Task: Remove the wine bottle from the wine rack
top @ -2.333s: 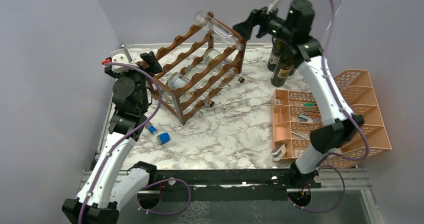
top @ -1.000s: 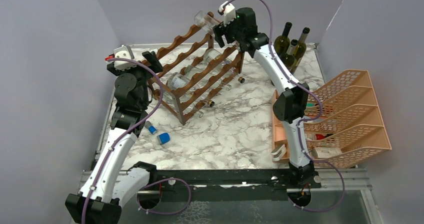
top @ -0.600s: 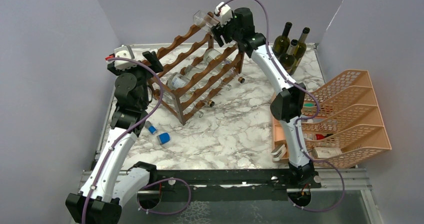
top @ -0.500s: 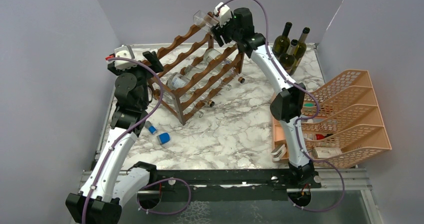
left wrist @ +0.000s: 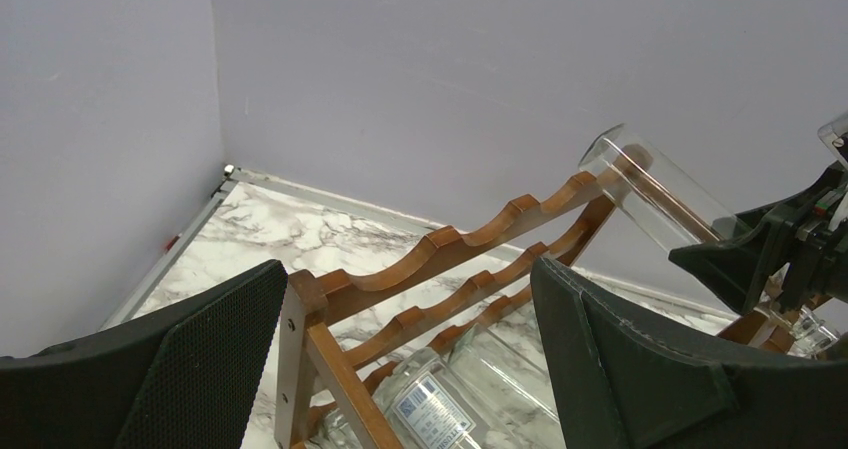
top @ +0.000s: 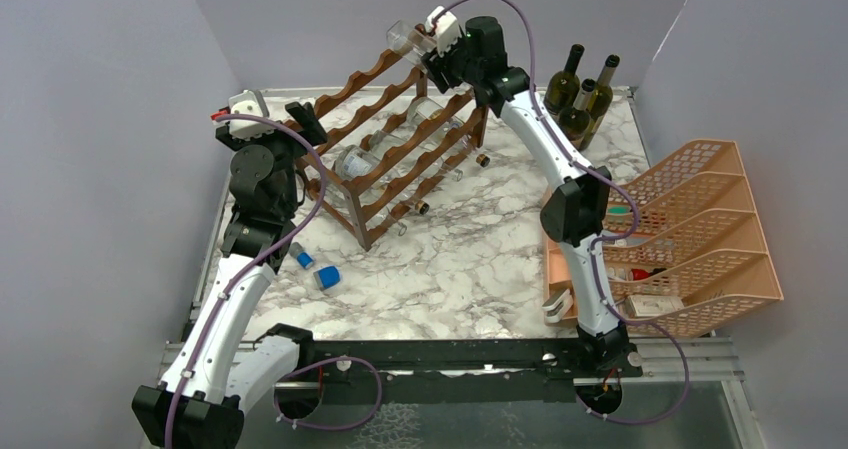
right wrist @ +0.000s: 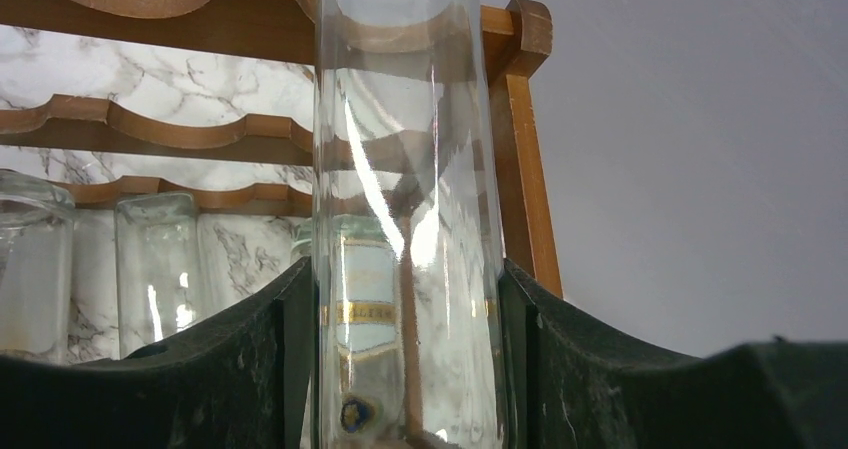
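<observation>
Wine bottle point(right wrist: 405, 119), clear glass, clamped in right gripper point(right wrist: 405, 294) on scalloped wooden wine rack point(left wrist: 452, 242); left gripper point(left wrist: 405, 274) apart.

No wording can be read for certain. At the lower centre of the left wrist view, a white paper label point(left wrist: 432, 416) with blue print sits on a clear glass bottle lying on its side point(left wrist: 485, 374). The print is too small to read. At the lower centre of the right wrist view, a gold-banded label point(right wrist: 362, 314) shows on or behind the tall clear glass wine bottle point(right wrist: 405, 119). Its letters are blurred.
</observation>
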